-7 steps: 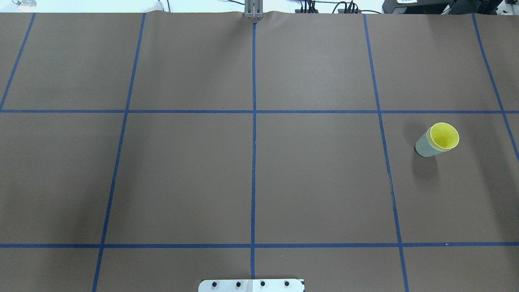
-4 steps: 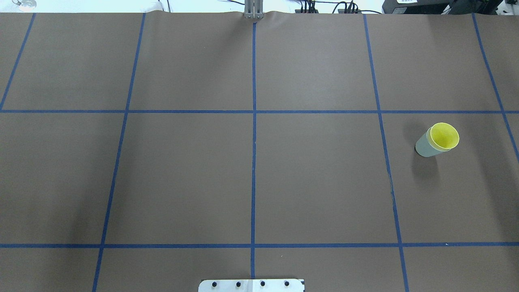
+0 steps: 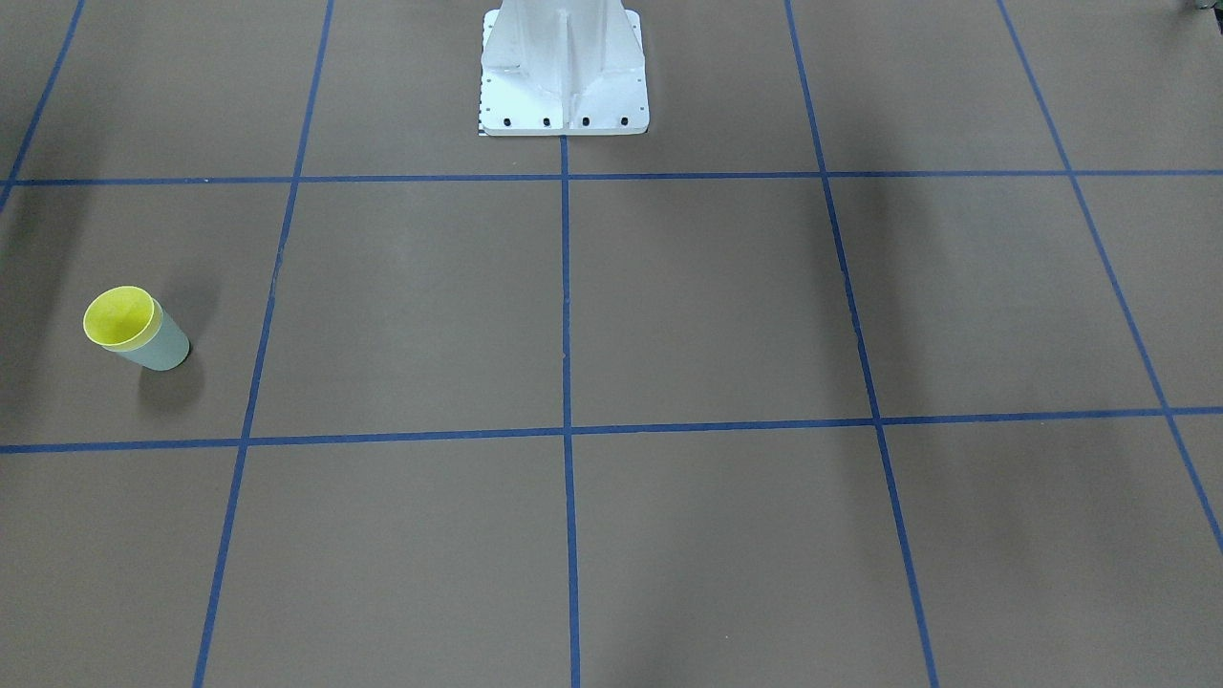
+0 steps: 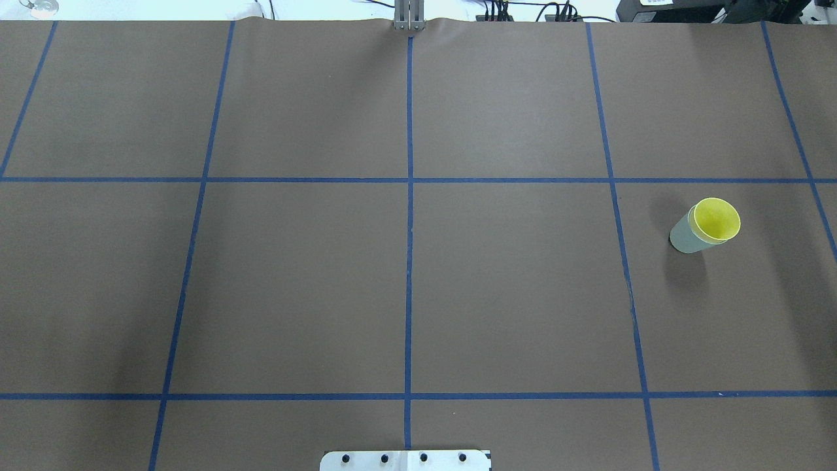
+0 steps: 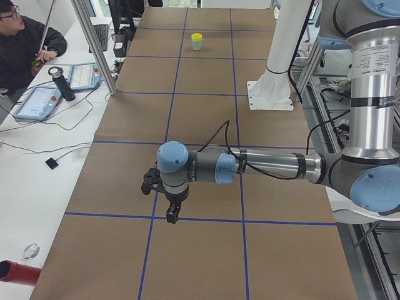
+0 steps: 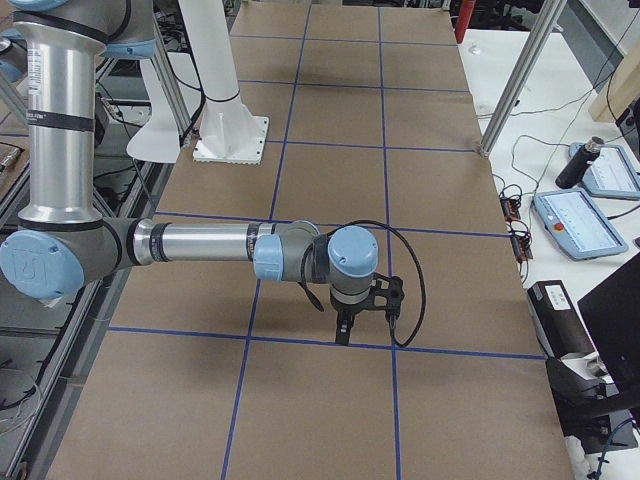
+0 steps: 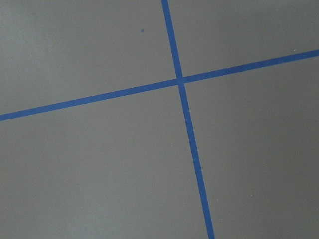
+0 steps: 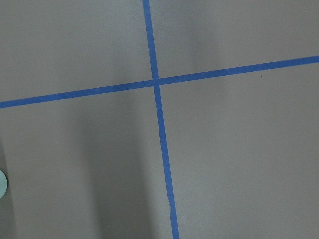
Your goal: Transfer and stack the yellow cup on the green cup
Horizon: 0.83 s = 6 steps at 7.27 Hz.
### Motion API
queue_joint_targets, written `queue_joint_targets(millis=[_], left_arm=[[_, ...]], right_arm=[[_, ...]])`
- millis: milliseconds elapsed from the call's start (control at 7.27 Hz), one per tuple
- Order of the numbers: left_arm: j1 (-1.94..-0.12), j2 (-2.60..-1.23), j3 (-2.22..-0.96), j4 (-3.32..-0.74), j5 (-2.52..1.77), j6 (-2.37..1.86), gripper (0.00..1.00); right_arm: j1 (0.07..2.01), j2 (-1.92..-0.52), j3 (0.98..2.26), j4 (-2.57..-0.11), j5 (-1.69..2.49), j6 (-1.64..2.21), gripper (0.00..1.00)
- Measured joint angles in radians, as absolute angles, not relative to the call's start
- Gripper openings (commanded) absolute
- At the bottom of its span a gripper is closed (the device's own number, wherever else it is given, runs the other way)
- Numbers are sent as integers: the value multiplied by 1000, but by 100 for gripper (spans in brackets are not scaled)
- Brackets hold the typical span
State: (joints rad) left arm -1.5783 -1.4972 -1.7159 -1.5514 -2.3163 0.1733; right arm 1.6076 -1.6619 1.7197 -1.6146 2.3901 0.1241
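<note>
The yellow cup (image 4: pixel 717 219) sits nested inside the green cup (image 4: pixel 683 237), and the pair stands on the brown table at mid right in the overhead view. The front-facing view shows the yellow cup (image 3: pixel 118 315) in the green cup (image 3: pixel 162 349) at far left. From the left end, the yellow cup (image 5: pixel 197 37) and green cup (image 5: pixel 197 45) look small at the far end. My left gripper (image 5: pixel 170 217) and right gripper (image 6: pixel 342 333) hang over tape lines, the left far from the cups and the right near them. I cannot tell if either is open or shut. A pale green edge (image 8: pixel 1 183) shows in the right wrist view.
Blue tape lines (image 4: pixel 409 229) divide the brown table into squares. The white robot pedestal (image 3: pixel 564 67) stands at the table's robot-side edge. A person (image 5: pixel 22 44), tablets (image 5: pixel 37 100) and a bottle (image 5: pixel 62 84) are on the side bench.
</note>
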Motion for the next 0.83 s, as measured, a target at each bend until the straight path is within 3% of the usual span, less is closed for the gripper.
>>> queue_joint_targets(millis=[826], left_arm=[[-1578,-1506,-1714,-1554,-2311,173,100]], right_arm=[[1608,-1658,1718,-1615,2388,124,99]])
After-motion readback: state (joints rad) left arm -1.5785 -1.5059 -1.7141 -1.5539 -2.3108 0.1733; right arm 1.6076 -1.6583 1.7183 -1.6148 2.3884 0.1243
